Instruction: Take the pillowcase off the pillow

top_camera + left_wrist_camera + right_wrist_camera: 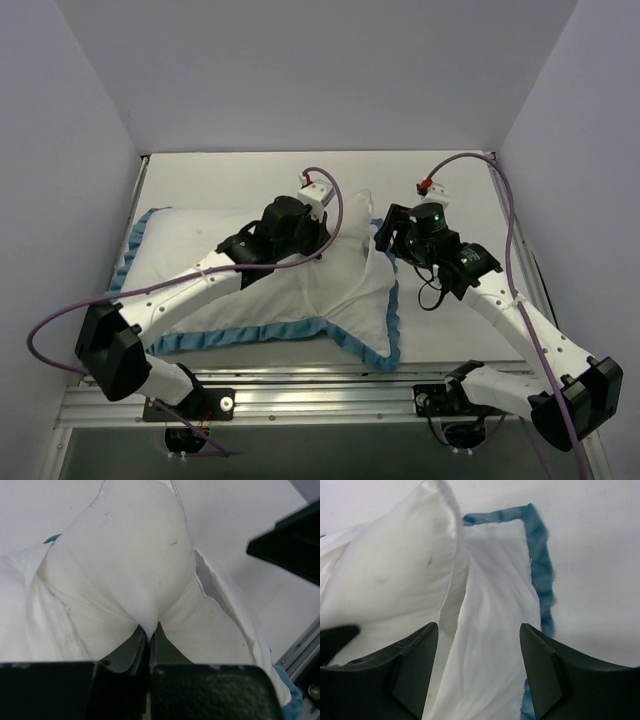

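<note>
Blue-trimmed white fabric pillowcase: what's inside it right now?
The plump white pillow, its corner poking out, pinched by the left gripper. The rest is hidden by the pillowcase.

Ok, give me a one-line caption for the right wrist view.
Open right gripper facing the limp white pillowcase with blue trim, plump pillow bulging on the left.

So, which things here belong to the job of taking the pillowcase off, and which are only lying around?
Belong to the job:
- pillowcase, white with blue trim
- pillow, partly out of it
- left gripper, shut on the pillow
- right gripper, open over the pillowcase

Only there:
- purple cables
- metal rail at the near edge
- table
</note>
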Action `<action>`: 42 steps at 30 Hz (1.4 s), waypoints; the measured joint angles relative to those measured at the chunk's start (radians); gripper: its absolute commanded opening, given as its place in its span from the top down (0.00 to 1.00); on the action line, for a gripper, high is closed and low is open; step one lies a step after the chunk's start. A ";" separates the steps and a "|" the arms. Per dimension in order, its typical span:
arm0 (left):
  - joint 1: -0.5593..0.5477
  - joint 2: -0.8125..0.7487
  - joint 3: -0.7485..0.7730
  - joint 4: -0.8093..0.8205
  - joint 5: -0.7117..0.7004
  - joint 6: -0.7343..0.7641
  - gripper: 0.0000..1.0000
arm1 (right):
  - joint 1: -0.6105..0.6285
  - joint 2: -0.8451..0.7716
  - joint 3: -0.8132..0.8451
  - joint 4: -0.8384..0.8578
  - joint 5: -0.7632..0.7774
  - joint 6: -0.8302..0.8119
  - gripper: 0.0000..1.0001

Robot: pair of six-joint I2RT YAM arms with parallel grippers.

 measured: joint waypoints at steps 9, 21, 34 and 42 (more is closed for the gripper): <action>0.021 0.169 0.116 0.036 -0.090 -0.111 0.98 | 0.169 -0.045 -0.120 0.003 0.134 0.171 0.35; 0.032 0.184 0.140 0.021 -0.127 -0.157 0.98 | 0.237 0.040 -0.182 0.109 0.156 0.261 0.78; 0.192 0.204 0.206 -0.025 -0.047 -0.284 0.98 | 0.210 -0.173 -0.416 0.099 0.136 0.320 1.00; 0.335 0.200 0.211 -0.029 0.106 -0.462 0.98 | 0.097 -0.217 -0.522 0.194 -0.005 0.309 1.00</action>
